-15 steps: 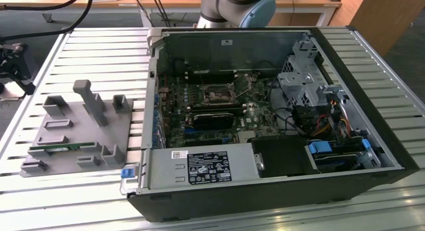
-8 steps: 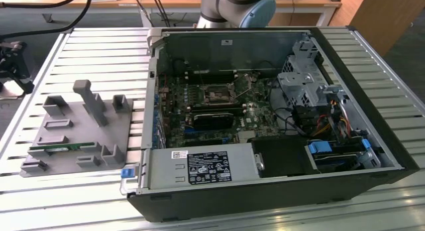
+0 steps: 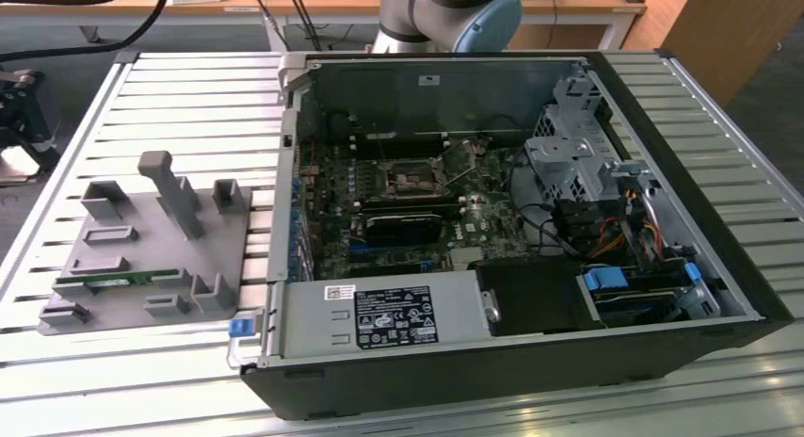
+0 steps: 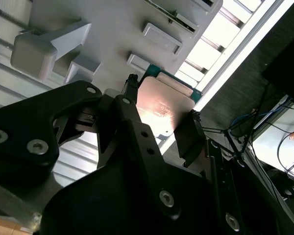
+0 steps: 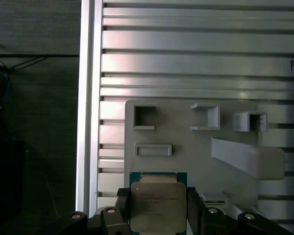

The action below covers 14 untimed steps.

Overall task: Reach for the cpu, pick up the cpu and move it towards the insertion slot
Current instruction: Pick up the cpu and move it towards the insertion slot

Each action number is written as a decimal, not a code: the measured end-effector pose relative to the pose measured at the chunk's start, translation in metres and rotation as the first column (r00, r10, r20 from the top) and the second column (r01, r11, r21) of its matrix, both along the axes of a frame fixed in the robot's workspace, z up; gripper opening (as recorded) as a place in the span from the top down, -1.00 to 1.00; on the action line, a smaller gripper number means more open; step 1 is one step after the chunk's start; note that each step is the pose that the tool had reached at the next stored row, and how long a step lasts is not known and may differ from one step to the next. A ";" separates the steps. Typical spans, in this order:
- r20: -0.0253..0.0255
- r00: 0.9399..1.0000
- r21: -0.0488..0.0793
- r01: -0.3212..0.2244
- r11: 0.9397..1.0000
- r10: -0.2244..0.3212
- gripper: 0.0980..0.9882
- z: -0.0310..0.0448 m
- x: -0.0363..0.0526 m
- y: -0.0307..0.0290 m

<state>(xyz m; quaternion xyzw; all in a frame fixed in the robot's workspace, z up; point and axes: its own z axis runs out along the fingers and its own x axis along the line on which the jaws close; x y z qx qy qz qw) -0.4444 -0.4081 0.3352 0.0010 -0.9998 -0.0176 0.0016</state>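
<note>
I see the open computer case [image 3: 440, 79] on the slatted table [image 3: 176, 98], with the socket [image 3: 412, 180] on its green board. The gray plate [image 3: 138, 253] sits beside the case, on the exterior view's left. In both wrist views my gripper [image 5: 158, 196] [image 4: 161, 100] is clamped on the chip [image 5: 158, 209] [image 4: 165, 106] by two opposite edges, over that plate.

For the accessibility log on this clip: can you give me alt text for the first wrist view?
A small square cpu with a silvery metal top and green rim is clamped between the two fingers of the black gripper. Beyond it lies a grey plastic fixture plate with raised holders, resting on a ribbed aluminium table.
</note>
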 end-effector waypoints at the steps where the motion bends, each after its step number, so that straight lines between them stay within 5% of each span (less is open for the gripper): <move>1: 0.000 1.000 0.000 0.000 1.000 0.000 0.00 0.0019 0.0000 0.0000; 14: 0.000 1.000 0.000 0.000 1.000 0.000 0.00 0.0394 0.0000 0.0000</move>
